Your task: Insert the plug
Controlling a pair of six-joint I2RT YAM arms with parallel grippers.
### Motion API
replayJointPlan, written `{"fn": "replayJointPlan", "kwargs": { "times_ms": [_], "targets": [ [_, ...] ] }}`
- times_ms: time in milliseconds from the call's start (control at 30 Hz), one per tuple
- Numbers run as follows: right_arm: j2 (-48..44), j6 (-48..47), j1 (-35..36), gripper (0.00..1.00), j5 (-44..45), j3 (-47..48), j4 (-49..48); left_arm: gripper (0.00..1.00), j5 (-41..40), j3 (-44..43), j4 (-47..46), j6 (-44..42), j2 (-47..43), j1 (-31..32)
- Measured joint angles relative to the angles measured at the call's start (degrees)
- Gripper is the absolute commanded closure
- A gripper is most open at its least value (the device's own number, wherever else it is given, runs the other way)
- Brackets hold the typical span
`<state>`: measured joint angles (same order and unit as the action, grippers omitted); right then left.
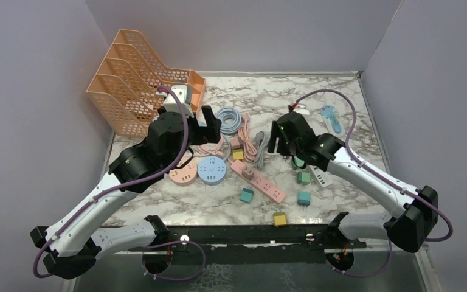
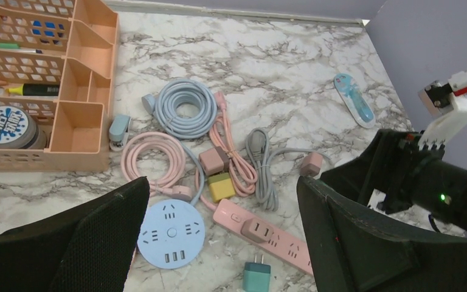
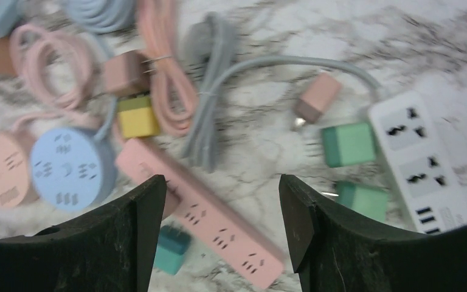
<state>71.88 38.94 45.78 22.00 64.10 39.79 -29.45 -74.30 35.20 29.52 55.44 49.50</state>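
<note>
Lab rig; purple-walled marble table (image 1: 267,94)

Soft, even light falls from above on the marble table (image 1: 261,88), with faint shadows and no harsh glare, top and left wrist views sharp, but the right wrist view smears with motion blur, pink power strip (image 3: 219,231) and white power strip (image 3: 419,158) soft-edged.

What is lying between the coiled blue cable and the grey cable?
A bundled pink cable lies between the blue cable and the grey cable, clearest in the left wrist view.
</note>
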Motion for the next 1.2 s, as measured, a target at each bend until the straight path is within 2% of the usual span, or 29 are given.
{"fn": "replayJointPlan", "kwargs": {
  "times_ms": [133, 233, 467, 700, 867, 1100, 1200],
  "targets": [
    [0.2, 3.3, -10.6, 0.32, -0.2, -5.3, 0.8, 0.06, 1.9, 2.1, 0.0, 1.7, 0.0, 0.0],
    [2.1, 4.1, -14.9, 0.32, -0.8, -6.1, 0.8, 0.06, 3.8, 4.0, -0.2, 3.1, 0.2, 0.0],
    [13.1, 4.2, -17.6, 0.36, -1.8, -5.3, -0.8, 0.06, 8.7, 7.7, -1.4, 6.4, 2.2, 0.0],
    [19.4, 4.3, -17.7, 0.43, -1.9, -5.0, -3.0, 0.06, 10.6, 9.7, -3.7, 8.3, 3.8, 0.0],
    [22.9, 4.2, -17.7, 0.51, -1.9, -4.4, -5.4, 0.06, 11.1, 10.4, -5.4, 8.9, 5.2, 0.0],
    [24.9, 2.4, -18.1, 0.74, -1.9, -4.3, -8.7, 0.06, 11.7, 11.8, -7.7, 9.7, 6.5, 0.0],
    [24.9, 1.0, -18.1, 0.79, -2.2, -4.4, -10.9, 0.06, 12.4, 12.9, -9.0, 10.4, 6.8, -0.2]
  ]
}}
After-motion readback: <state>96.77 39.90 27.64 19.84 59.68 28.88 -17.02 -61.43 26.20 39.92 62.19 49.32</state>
